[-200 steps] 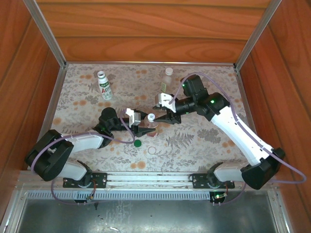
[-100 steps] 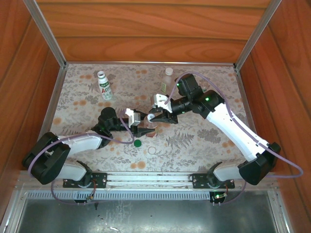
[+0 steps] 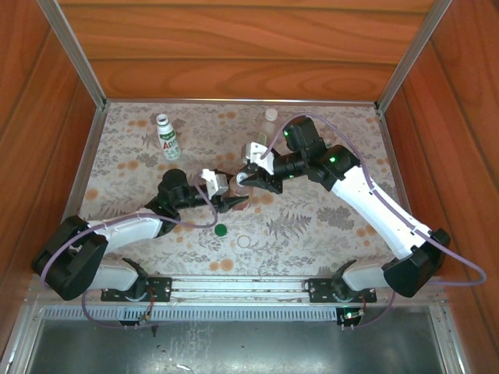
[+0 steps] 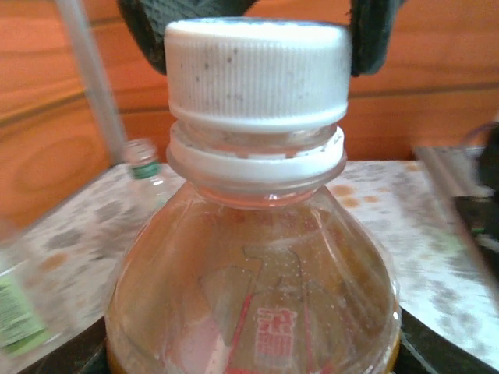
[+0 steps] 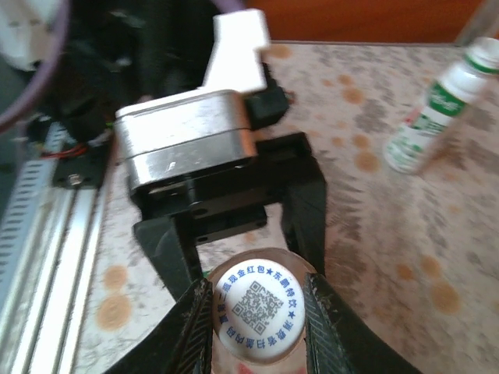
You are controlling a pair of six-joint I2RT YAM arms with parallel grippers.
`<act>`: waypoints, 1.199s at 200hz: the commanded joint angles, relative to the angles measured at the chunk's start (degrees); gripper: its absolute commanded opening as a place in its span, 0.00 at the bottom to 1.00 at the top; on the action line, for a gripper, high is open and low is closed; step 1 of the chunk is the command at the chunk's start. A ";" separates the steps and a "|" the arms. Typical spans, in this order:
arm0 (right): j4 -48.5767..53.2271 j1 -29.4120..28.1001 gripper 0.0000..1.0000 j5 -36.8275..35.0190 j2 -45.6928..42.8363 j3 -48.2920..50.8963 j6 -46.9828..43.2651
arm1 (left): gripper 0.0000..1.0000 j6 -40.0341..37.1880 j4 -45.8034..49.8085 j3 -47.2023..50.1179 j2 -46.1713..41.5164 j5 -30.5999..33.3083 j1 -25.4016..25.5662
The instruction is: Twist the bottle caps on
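Closing in from the right side of the table (image 3: 312, 226) over the past second, the right claw (image 5: 257, 312) has drawn its jaws together and now pinches the white cap (image 4: 257, 70) from both sides. The left arm has meanwhile nudged its load a little toward the far edge. That load is the amber bottle (image 4: 253, 288), gripped high on its body by the left claw (image 3: 232, 201) and held upright near the middle of the table. The cap sits on the bottle's neck, and from the left wrist view it looks level above the collar ring, though how far the thread has caught cannot be told. To do this step well, the right wrist should turn about the neck's own axis with light downward pressure. The left claw must keep the bottle from spinning along, and any tilt risks cross-threading. A dark green cap (image 3: 221, 230) lies loose toward the near edge. A white bottle (image 3: 167, 139) stands near the far left corner, and a clear bottle (image 3: 270, 117) stands at the far edge.
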State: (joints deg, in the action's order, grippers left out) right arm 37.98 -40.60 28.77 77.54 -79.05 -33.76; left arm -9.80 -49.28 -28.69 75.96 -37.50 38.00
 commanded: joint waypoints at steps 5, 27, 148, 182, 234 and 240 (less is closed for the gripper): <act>-11.65 -0.89 0.00 -20.12 1.15 2.80 19.48 | 0.57 -5.65 -2.14 -6.32 1.20 18.39 0.61; -15.51 -1.73 0.00 -24.15 1.54 4.30 29.61 | 0.56 -6.89 -2.14 -10.07 4.06 28.36 0.70; -16.49 -2.17 0.64 -22.69 -6.44 8.21 15.45 | 0.56 -34.37 0.58 -2.77 2.32 31.90 3.33; -7.65 -2.64 0.64 -13.24 -10.48 8.75 -8.58 | 0.56 -40.99 12.36 -1.29 -5.10 25.39 3.33; -0.94 -8.65 0.62 -22.89 -9.26 6.87 -28.28 | 0.56 -42.58 18.82 -2.17 -9.23 23.91 3.51; -1.03 -9.39 0.62 -24.34 -8.88 6.84 -29.06 | 0.56 -42.58 19.00 -2.25 -9.33 23.79 3.50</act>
State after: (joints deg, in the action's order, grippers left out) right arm 33.15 -47.24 10.22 67.22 -71.11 -50.00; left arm -49.76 -34.54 -29.63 67.51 -11.27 41.06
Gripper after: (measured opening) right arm 0.624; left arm 0.565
